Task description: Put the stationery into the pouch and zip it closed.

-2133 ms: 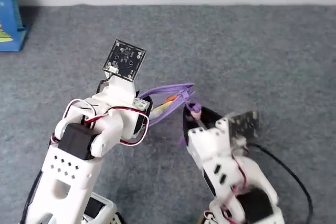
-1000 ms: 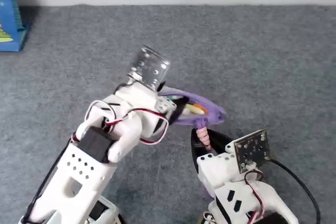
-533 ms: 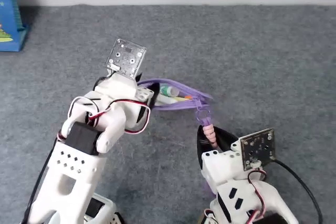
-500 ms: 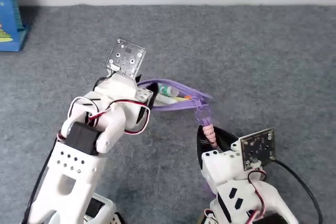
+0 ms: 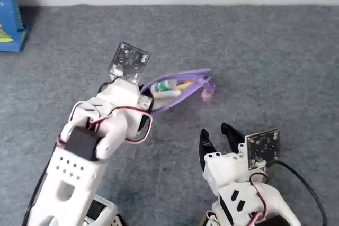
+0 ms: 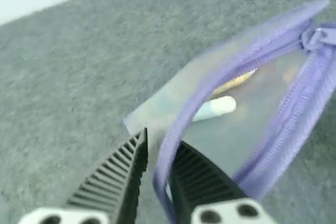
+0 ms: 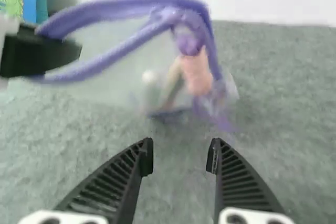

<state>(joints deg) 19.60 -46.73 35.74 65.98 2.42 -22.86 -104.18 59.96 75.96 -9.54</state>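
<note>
A clear pouch (image 5: 177, 89) with a purple zipper band hangs lifted off the grey carpet, its mouth gaping. Pens and a white marker (image 5: 163, 85) lie inside it. My left gripper (image 5: 147, 100) is shut on the pouch's purple edge (image 6: 167, 145) at its left end. A pink zipper pull (image 5: 207, 94) dangles free at the pouch's right end (image 7: 193, 72). My right gripper (image 5: 217, 133) stands open near the front, apart from the pouch, with nothing between its fingers (image 7: 178, 163).
A blue box (image 5: 10, 11) stands at the far left against the white wall. Grey carpet (image 5: 265, 62) covers the whole surface, with free room at the right and back.
My right gripper has let go of the pink zipper pull and opened, staying low at the front. The pouch's free right end swung toward the back.
</note>
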